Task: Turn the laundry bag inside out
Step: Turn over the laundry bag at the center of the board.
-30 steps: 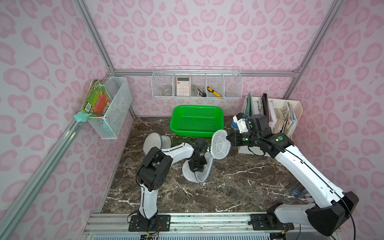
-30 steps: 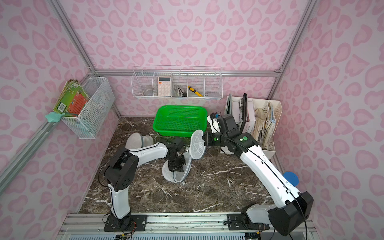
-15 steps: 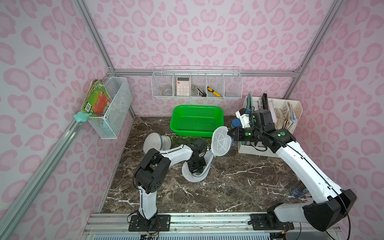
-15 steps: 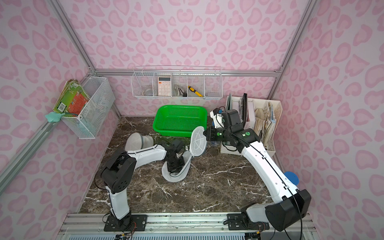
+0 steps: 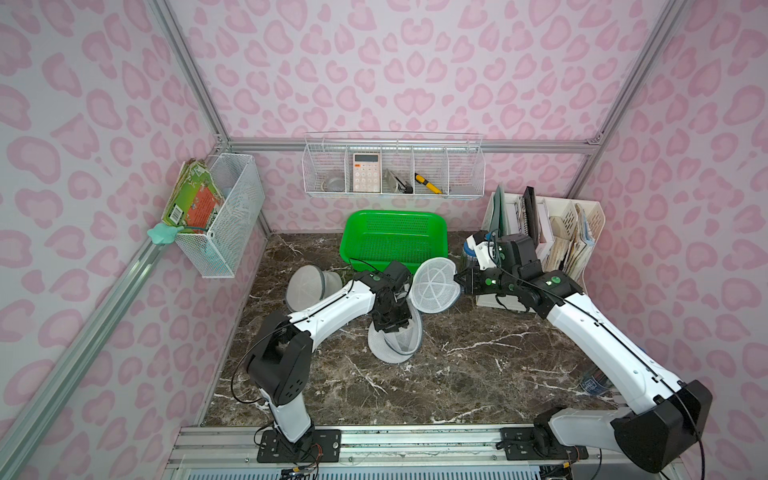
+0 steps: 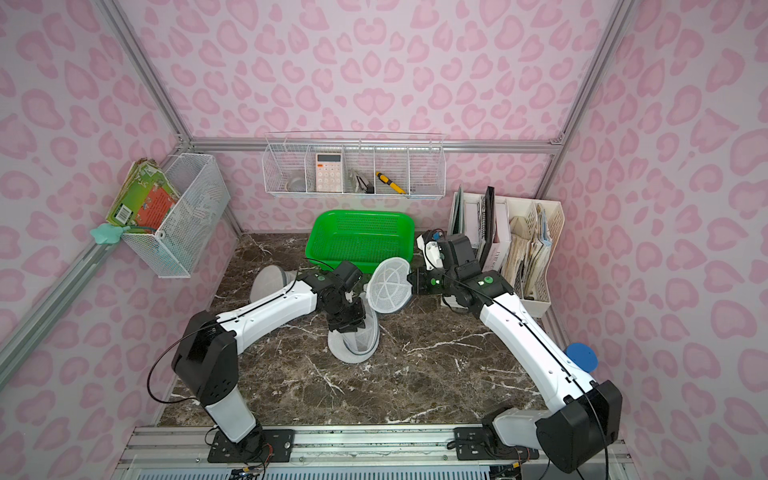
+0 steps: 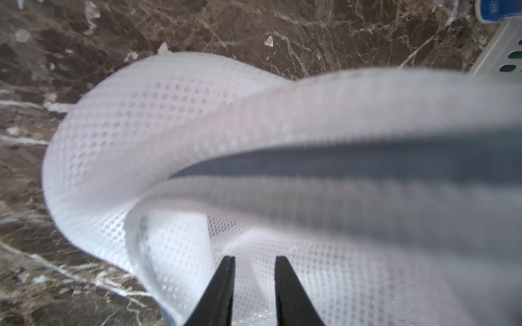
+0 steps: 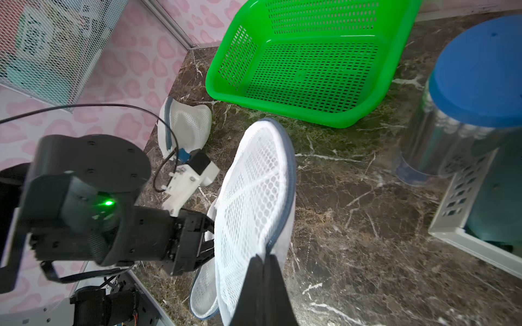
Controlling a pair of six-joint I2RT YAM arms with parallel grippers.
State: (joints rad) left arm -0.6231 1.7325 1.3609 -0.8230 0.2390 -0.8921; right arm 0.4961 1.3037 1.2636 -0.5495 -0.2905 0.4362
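Brown marble bench [image 5: 478,374] carries the laundry bag [image 5: 434,286], its lower part under the left gripper [image 7: 253,258]. This gripper has parted its jaws since a second ago; only its wrist view shows the gap. Right gripper [image 8: 263,258] stays pinched on the bag's blue-grey rim, holding the round panel raised, near the green basket [image 5: 349,245].
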